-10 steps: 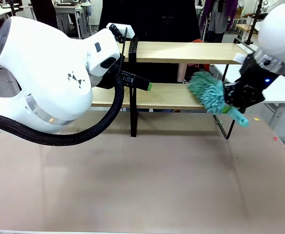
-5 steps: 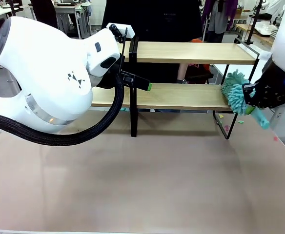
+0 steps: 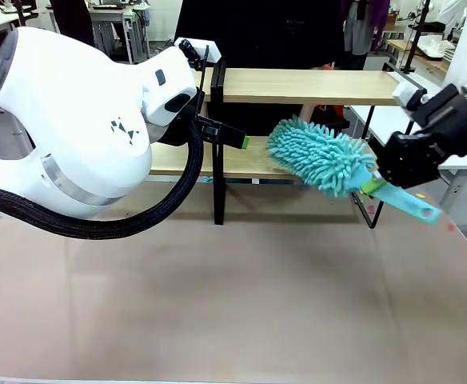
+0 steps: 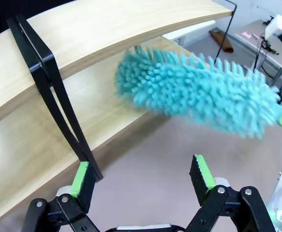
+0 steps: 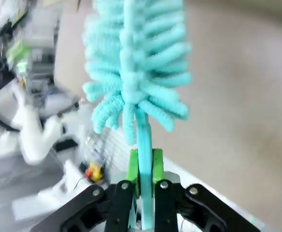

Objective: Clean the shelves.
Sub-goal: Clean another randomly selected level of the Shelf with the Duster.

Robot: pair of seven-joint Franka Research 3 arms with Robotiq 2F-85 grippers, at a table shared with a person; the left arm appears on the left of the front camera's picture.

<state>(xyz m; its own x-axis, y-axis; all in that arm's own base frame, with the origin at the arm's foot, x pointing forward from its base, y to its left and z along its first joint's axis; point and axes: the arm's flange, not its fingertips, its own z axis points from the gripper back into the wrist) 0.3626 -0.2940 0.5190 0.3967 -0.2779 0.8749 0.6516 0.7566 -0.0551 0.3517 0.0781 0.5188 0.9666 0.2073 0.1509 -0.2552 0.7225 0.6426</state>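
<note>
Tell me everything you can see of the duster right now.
The duster is teal, with a long fluffy head of soft chenille-like fingers on a slim plastic handle of the same colour. The right gripper is shut on the handle just behind the head. It lies slanted, head up toward the left, in front of the shelves' lower board; whether the head touches the board can't be told.

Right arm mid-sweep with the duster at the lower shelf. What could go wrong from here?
1. The right tool pinches only the thin handle of the duster; a push against the shelves might twist it in the grip.
2. The duster head sits near the rack's black frame and might snag there.
3. The open left tool hangs close by; the sweep might hit it.
</note>
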